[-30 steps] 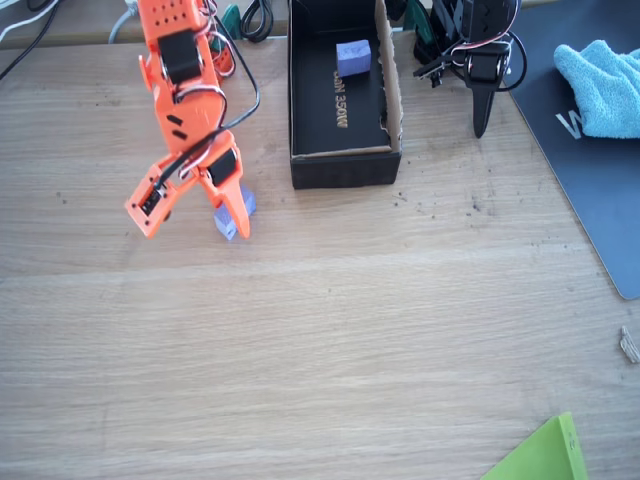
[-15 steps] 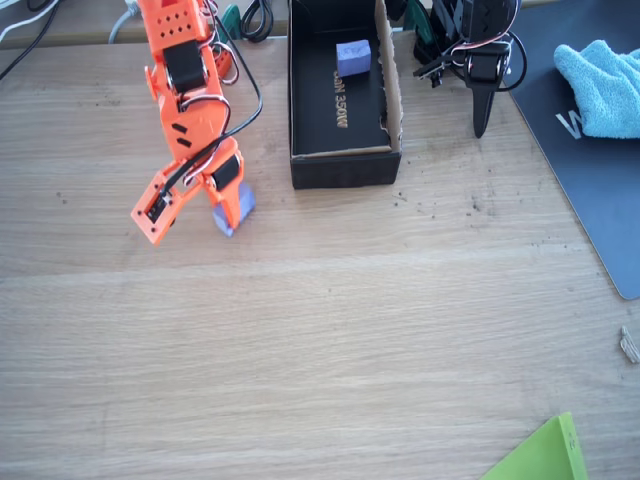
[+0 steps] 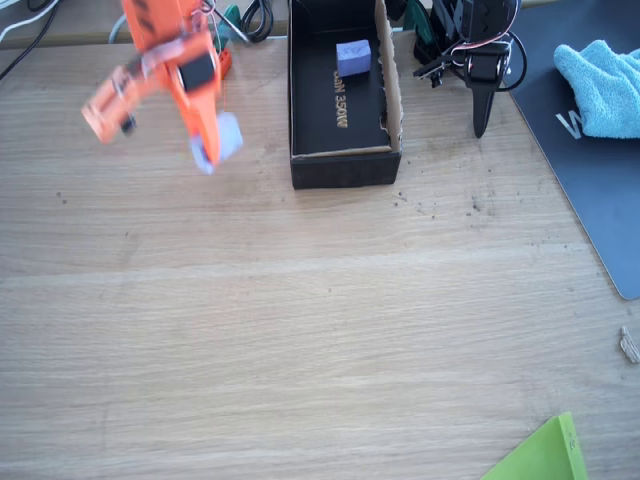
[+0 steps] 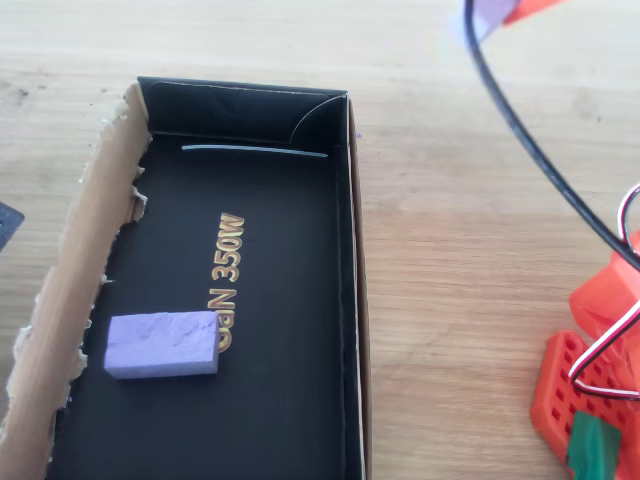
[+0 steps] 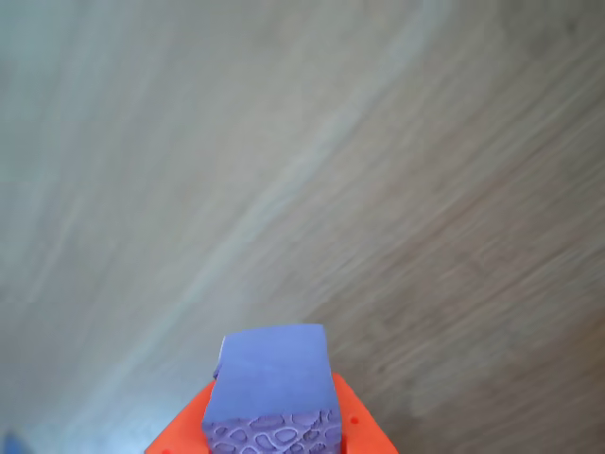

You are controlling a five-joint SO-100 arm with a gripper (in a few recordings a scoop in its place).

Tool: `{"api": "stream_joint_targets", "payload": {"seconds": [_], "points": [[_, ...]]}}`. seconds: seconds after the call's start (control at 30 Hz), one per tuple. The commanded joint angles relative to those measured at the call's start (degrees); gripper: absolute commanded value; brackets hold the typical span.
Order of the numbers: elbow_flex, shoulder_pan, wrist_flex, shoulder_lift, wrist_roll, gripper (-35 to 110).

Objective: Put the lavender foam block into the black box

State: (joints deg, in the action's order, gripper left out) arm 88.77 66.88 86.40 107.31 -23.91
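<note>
While the blurred pincer [image 3: 205,140] apparently grips a lavender block [image 3: 222,135], another block [image 4: 162,344] lies inside the black box [image 3: 300,120].

A hobby robotics workbench, it seems. Loose cables [image 3: 250,15] and a black stand [image 3: 480,60] crowd the wooden table [image 3: 320,320] beside the black box [image 3: 340,95].

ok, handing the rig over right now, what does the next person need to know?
Hand: shut on the lavender foam block, held clear above the table.
Position: in the fixed view the hand is left of the black box, outside it.
Box: upright, open; another lavender block lies on its floor beside the gold lettering.
Done: pick and lift.
Left: carry across over the box, lower, release inside.
</note>
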Motion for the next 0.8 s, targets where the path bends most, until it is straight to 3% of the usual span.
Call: {"api": "stream_joint_targets", "payload": {"seconds": [0.0,0.43,0.57,0.67,0.77], "points": [[-3.3,-4.0,2.0,3.3,-3.1,0],[-4.3,-28.2,-7.5,-3.2,0.4,0],[-4.3,-34.5,-13.6,-5.5,8.3,0],[-6.7,-34.8,-15.3,-9.0,9.5,0],[-12.9,-33.0,-13.7,-15.6,4.0,0]]}}
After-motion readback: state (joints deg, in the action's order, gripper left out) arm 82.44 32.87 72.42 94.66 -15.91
